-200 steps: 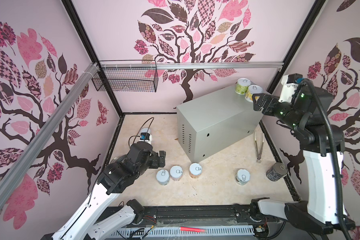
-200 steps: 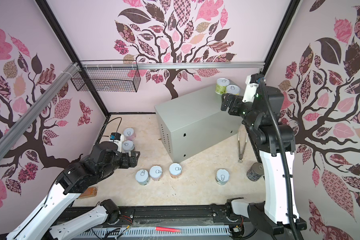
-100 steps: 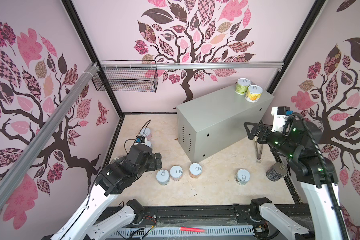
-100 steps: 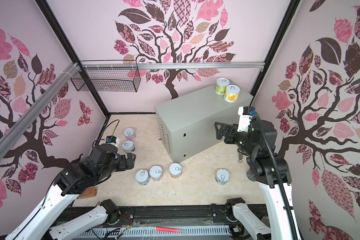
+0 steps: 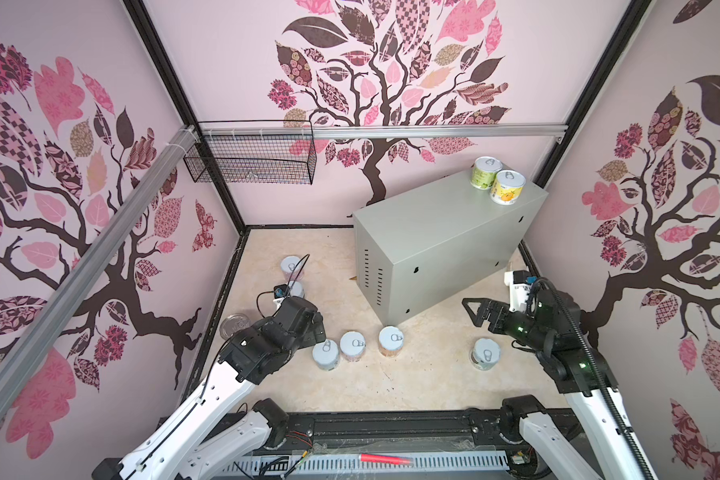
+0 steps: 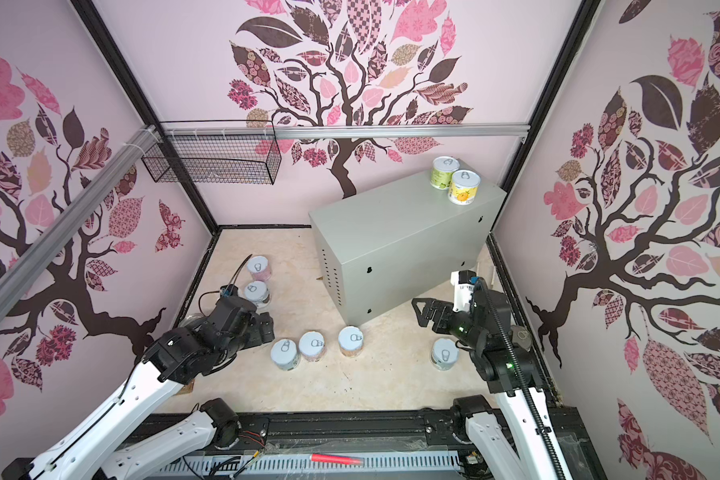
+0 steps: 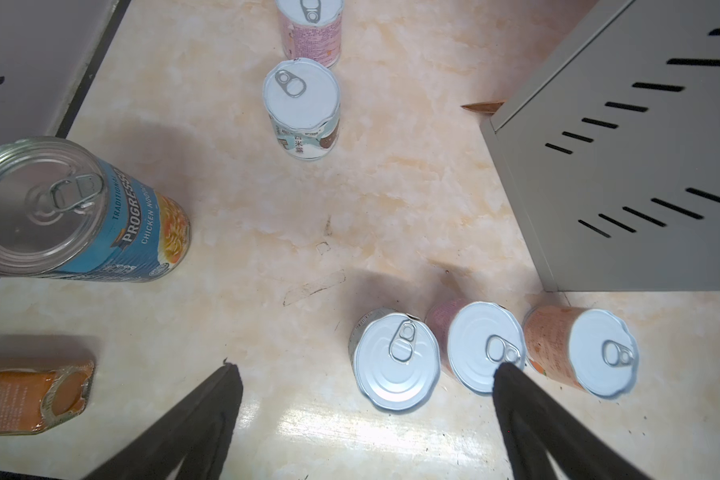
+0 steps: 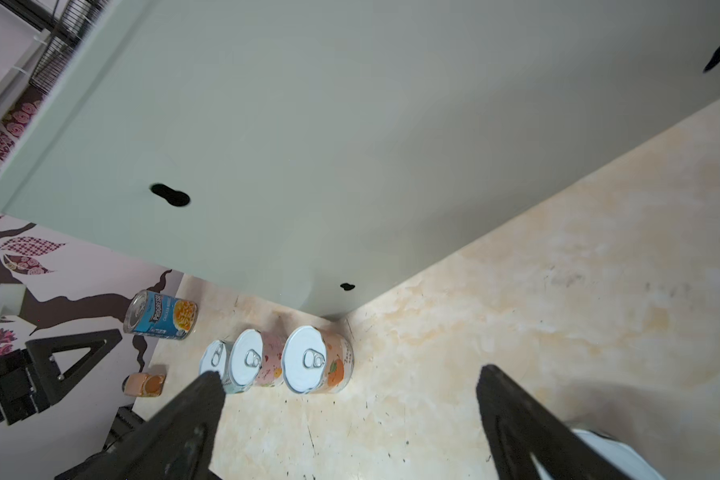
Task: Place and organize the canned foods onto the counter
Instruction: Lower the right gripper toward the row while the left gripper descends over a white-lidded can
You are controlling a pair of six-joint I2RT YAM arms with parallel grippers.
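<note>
Left gripper, lower left in both top views: jaws spread wide, empty. Right gripper, lower right: jaws likewise spread, empty.

On blue-labelled can, left wrist view: "PROGRESSO", "TRADITIONAL", "CHICKEN NOO…". On short pale can, same view: Chinese characters "西米露". "PROGRESS…" legible too on blue-labelled can, right wrist view.

Pale pink walls carry a mural of a dark-trunked tree with pink and patterned leaves (it spreads over all three sides). Black corner posts divide them. An aluminium rail along the back wall holds a black wire basket. The cream marbled floor is brightly lit and speckled with what may be scuffs.
</note>
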